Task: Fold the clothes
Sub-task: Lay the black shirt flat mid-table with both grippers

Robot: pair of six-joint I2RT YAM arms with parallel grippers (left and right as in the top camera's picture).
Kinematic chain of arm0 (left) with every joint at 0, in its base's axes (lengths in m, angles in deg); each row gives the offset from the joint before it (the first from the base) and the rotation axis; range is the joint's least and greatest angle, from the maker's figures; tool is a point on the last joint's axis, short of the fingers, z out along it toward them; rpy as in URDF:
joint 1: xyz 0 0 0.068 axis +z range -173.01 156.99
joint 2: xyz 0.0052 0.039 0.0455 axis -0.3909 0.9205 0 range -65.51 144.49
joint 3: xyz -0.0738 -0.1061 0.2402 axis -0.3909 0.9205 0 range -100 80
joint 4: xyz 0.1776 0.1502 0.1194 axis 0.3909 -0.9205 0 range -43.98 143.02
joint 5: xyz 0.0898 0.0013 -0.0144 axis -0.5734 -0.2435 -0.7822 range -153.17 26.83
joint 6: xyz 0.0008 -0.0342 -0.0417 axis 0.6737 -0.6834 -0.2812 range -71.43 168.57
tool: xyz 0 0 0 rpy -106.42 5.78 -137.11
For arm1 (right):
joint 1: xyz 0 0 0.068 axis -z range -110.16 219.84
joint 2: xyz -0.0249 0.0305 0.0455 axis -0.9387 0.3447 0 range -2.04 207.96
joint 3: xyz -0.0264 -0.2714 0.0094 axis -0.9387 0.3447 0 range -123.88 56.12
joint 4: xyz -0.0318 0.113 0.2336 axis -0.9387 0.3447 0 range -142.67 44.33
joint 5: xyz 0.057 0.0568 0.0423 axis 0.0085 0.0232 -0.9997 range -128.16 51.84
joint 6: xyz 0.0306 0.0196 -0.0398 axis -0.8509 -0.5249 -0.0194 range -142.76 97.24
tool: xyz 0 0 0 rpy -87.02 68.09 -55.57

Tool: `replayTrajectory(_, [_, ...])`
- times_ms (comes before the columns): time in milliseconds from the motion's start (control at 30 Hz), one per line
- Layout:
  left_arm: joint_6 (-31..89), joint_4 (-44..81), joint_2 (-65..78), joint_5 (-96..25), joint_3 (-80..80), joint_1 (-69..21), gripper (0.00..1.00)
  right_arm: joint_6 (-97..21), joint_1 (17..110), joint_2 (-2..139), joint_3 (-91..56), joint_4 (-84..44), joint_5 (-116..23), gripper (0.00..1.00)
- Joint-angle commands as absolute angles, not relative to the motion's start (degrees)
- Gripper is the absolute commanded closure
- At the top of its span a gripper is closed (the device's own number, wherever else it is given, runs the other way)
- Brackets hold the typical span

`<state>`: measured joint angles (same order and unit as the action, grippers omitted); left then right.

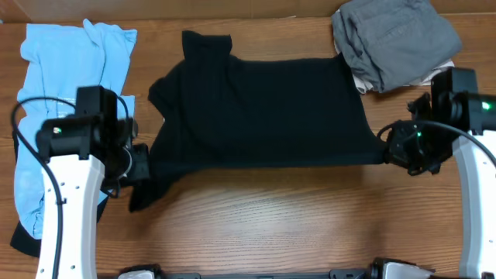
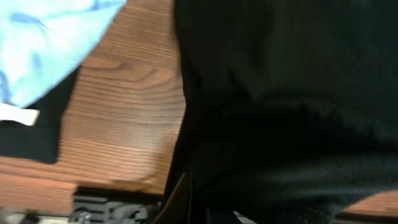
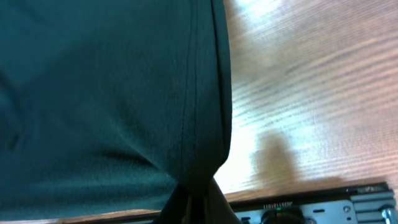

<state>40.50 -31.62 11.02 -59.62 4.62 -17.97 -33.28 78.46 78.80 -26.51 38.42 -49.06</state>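
A black shirt (image 1: 260,108) lies spread across the middle of the wooden table, one sleeve up at the back left. My left gripper (image 1: 142,164) is shut on its front left corner; the cloth fills the right half of the left wrist view (image 2: 280,112) and hides the fingertips. My right gripper (image 1: 390,149) is shut on the front right corner, and the cloth bunches into the fingers in the right wrist view (image 3: 198,186). The front hem is stretched between both grippers.
A light blue garment (image 1: 74,70) lies at the left, also in the left wrist view (image 2: 43,37). A grey garment (image 1: 391,39) is piled at the back right. Bare wood (image 1: 271,217) lies in front of the shirt.
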Motion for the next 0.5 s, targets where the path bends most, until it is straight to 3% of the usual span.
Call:
replayTrajectory(0, [36.0,-29.5,7.1,-58.5,10.0,-17.2,0.96,-35.1,79.9,75.9,-23.9,39.2,-46.7,0.96])
replayTrajectory(467, [33.1,-30.5,6.7,-58.7,11.6,-18.2,0.96,-39.8,79.9,76.0,-11.9,37.6,-47.5,0.96])
